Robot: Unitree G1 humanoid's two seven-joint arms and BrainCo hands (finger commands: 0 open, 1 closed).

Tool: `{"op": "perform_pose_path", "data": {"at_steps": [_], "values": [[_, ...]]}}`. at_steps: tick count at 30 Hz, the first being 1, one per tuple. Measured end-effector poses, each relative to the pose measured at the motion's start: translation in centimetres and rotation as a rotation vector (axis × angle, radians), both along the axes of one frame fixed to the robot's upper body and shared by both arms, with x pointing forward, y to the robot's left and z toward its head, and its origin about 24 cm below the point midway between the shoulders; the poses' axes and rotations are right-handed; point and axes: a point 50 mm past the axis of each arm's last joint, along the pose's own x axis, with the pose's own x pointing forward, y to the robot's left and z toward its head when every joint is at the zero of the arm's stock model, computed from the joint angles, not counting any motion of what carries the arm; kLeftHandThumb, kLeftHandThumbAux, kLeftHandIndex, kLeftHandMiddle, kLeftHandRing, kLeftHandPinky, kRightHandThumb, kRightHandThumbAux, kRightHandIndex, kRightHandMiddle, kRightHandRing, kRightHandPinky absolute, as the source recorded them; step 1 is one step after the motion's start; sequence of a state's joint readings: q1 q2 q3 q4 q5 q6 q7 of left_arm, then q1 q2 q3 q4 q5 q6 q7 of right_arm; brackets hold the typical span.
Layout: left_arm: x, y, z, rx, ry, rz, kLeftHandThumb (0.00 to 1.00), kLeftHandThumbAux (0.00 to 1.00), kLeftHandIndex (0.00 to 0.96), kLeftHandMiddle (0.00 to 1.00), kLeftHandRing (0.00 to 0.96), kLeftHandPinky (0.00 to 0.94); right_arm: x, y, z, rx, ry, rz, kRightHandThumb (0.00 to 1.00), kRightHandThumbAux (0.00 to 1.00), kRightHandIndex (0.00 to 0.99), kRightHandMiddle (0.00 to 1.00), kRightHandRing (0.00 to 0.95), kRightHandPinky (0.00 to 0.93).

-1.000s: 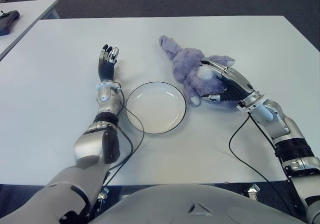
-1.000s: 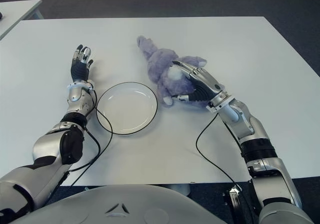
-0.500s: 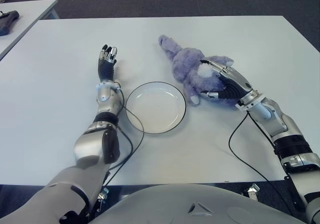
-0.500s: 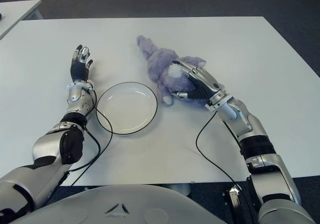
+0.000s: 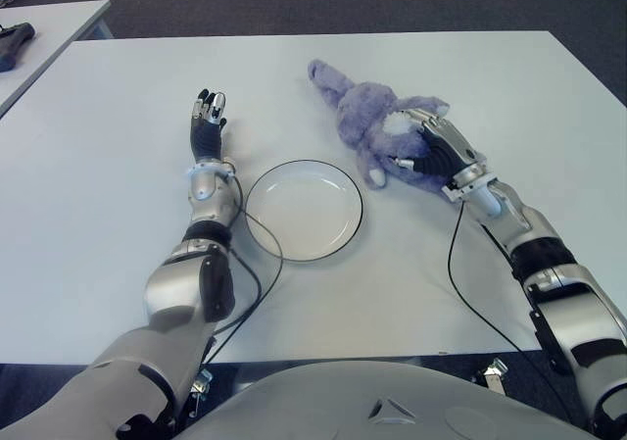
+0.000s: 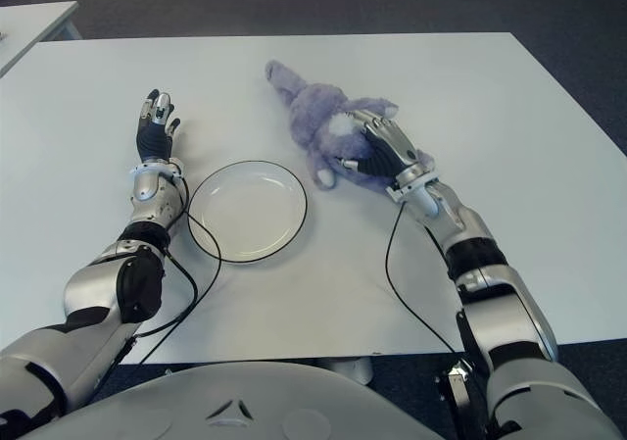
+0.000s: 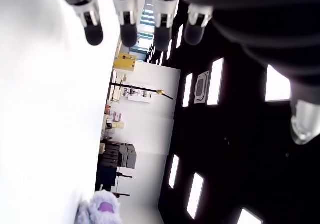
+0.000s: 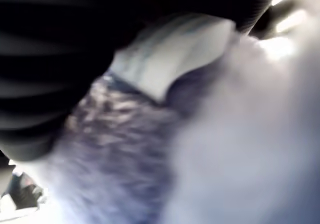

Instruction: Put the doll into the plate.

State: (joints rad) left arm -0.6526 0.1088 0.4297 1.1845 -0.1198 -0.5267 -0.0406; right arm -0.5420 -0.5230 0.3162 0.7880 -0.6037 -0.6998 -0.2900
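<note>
**Hand closing on doll beside the plate**

The right hand is closing around the purple doll (image 5: 377, 126) on the white bench (image 5: 490, 77), at two o'clock from the plate (image 5: 303, 211) (outside its rim). The left hand (image 5: 206, 122), fingers extended, is seen at ten o'clock.

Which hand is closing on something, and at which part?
The right hand is closing on the purple doll at its body; the left hand holds nothing.

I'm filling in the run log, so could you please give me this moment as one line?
right hand: closing on doll | doll: on table, right of plate | plate: empty | left hand: open, left of plate
</note>
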Motion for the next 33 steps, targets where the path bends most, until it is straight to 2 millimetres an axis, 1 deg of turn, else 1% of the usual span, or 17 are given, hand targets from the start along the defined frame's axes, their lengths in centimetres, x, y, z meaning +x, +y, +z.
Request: {"op": "perform_pose_path", "data": {"at_steps": [2,3,5,8,9,10,11,12,14,15,17,18,25,27,28,30,33], "values": [[0.0,0.0,0.0,0.000,0.000,0.000,0.000,0.416,0.021,0.083,0.054,0.011,0.6,0.3,-0.1,0.013,-0.001,-0.020,0.694,0.701,0.437,0.379,0.460,0.571],[0.0,0.0,0.0,-0.001,0.000,0.000,0.000,0.415,0.024,0.084,0.055,0.015,0.8,0.4,-0.1,0.019,-0.003,-0.030,0.695,0.701,0.440,0.415,0.495,0.604],[0.0,0.0,0.0,-0.002,0.000,0.000,0.000,0.415,0.025,0.084,0.055,0.016,1.2,0.7,-0.2,0.029,-0.003,-0.046,0.695,0.701,0.440,0.425,0.506,0.615],[0.0,-0.1,0.0,-0.002,0.000,0.000,0.000,0.415,0.033,0.088,0.056,0.015,1.7,0.9,-0.3,0.041,-0.004,-0.065,0.695,0.701,0.443,0.522,0.574,0.688],[0.0,-0.1,0.0,-0.003,-0.001,0.000,0.000,0.413,0.035,0.090,0.058,0.017,1.8,1.0,-0.3,0.044,-0.005,-0.071,0.694,0.702,0.444,0.597,0.624,0.730],[0.0,-0.1,0.0,-0.003,-0.002,0.000,0.000,0.412,0.035,0.090,0.058,0.017,1.9,1.0,-0.3,0.045,-0.005,-0.075,0.694,0.702,0.444,0.610,0.632,0.737],[0.0,0.0,0.0,-0.005,-0.004,0.000,0.000,0.410,0.038,0.092,0.060,0.019,2.0,1.1,-0.3,0.046,-0.006,-0.080,0.462,0.568,0.634,0.679,0.684,0.759],[0.0,0.0,0.0,-0.007,-0.007,-0.001,0.000,0.409,0.038,0.093,0.060,0.020,2.1,1.1,-0.3,0.047,-0.007,-0.085,0.400,0.535,0.683,0.697,0.697,0.764],[0.0,0.0,0.0,-0.012,-0.012,0.003,0.000,0.409,0.041,0.094,0.061,0.022,2.3,1.2,-0.3,0.051,-0.010,-0.097,0.370,0.531,0.728,0.726,0.720,0.759],[-0.1,0.0,0.0,-0.014,-0.014,0.004,0.000,0.410,0.043,0.095,0.062,0.021,2.3,1.2,-0.3,0.051,-0.013,-0.101,0.352,0.547,0.747,0.758,0.762,0.797],[-0.1,0.1,0.0,-0.019,-0.016,0.008,0.000,0.410,0.043,0.096,0.062,0.021,2.4,1.2,-0.3,0.050,-0.017,-0.110,0.346,0.552,0.753,0.768,0.775,0.809],[-0.1,0.1,0.0,-0.022,-0.016,0.011,0.000,0.411,0.045,0.098,0.063,0.020,2.5,1.2,-0.4,0.050,-0.019,-0.115,0.343,0.579,0.765,0.794,0.796,0.825],[-0.1,0.3,0.0,-0.027,-0.018,0.018,0.000,0.412,0.046,0.100,0.064,0.019,2.8,1.4,-0.4,0.051,-0.026,-0.136,0.341,0.606,0.776,0.817,0.812,0.836],[-0.1,0.3,0.0,-0.027,-0.018,0.018,0.000,0.411,0.047,0.100,0.064,0.019,2.9,1.4,-0.4,0.050,-0.026,-0.141,0.349,0.631,0.773,0.821,0.815,0.834],[-0.1,0.3,0.0,-0.028,-0.018,0.018,0.000,0.409,0.048,0.100,0.067,0.024,2.9,1.4,-0.4,0.051,-0.026,-0.143,0.353,0.682,0.782,0.844,0.836,0.855],[-0.1,0.3,0.0,-0.028,-0.018,0.018,0.000,0.409,0.050,0.100,0.068,0.030,2.9,1.4,-0.4,0.056,-0.023,-0.147,0.342,0.731,0.793,0.863,0.849,0.854],[-0.1,0.3,0.0,-0.030,-0.019,0.019,0.000,0.416,0.050,0.100,0.068,0.032,3.1,1.5,-0.4,0.067,-0.018,-0.155,0.331,0.760,0.801,0.875,0.863,0.860]]}}
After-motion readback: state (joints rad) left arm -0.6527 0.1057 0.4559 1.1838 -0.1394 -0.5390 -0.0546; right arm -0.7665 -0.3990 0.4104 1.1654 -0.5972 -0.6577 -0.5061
